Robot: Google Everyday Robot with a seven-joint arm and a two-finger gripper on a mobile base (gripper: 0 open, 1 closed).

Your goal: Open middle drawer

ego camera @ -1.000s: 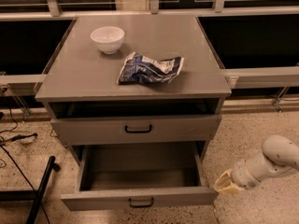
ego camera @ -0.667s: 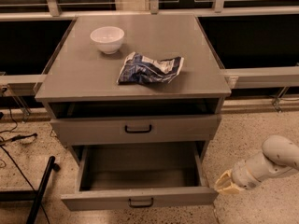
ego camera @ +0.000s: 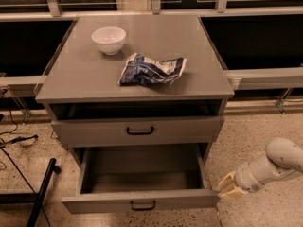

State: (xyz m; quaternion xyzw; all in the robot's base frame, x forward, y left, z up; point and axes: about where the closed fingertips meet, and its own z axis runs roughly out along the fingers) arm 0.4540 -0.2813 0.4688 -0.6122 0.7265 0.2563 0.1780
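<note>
Cabinet [ego camera: 94, 79] fills centre. Middle drawer [ego camera: 142, 198] at 6 o'clock, pulled well out. Gripper [ego camera: 227, 186] at 4 o'clock, by its right front corner; fingers look released, empty. For more travel, hook handle [ego camera: 143, 205] and pull straight out.

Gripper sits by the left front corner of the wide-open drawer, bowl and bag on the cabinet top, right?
Wrong side. The camera view shows the gripper by the right front corner of the wide-open drawer; the bowl and bag are on the cabinet top.
</note>
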